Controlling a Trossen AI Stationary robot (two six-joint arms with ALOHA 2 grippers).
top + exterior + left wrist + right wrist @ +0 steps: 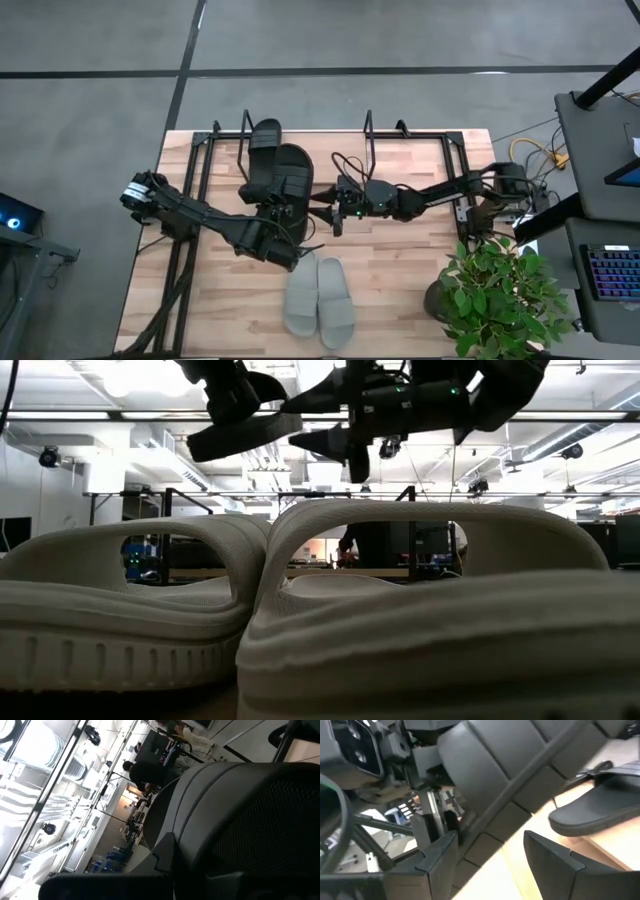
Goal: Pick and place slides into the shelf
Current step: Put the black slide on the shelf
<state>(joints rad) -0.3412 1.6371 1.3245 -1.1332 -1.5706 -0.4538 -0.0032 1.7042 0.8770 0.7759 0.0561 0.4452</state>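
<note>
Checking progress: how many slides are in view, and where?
4. One black slide sits in the shelf; a second black slide hangs by the left gripper; the grey pair lies on the table's front.

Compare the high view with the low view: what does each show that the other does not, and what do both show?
Only the high view shows the whole wooden table, the wire shelf with one black slide on it, and a potted plant. It also shows which arm is which.

Only the low view shows the room behind the table, with its ceiling lights.

Both show the grey slides lying side by side, a second black slide held up by the left hand, and the right hand beside it.
</note>
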